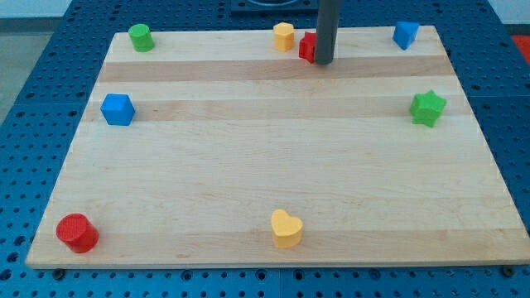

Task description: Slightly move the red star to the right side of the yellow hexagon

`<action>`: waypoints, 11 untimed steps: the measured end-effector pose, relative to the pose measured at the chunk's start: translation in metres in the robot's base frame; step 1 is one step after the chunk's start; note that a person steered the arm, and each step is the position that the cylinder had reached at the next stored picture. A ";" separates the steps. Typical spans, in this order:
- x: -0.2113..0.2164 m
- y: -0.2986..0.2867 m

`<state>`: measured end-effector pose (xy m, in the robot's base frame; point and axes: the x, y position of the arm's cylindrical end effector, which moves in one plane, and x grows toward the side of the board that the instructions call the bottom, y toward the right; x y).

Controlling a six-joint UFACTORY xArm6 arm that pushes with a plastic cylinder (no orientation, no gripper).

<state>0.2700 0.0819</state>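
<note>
Only one camera view here. My tip (323, 61) is down near the board's (265, 165) top edge, right against the red star (307, 47), which peeks out on the rod's left side (mostly hidden, so the shape is hard to make out). There are no jaws on this rig, just the rod, so it has hold of nothing. The yellow hexagon (284, 36) sits just left of the star, close or maybe touching.

Elsewhere:
- green cylinder (141, 37), top left
- blue block (405, 34), top right
- blue cube (118, 109), left
- green star (428, 108), right
- red cylinder (77, 233), bottom left
- yellow heart (286, 228), bottom middle
</note>
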 end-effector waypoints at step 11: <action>-0.074 -0.059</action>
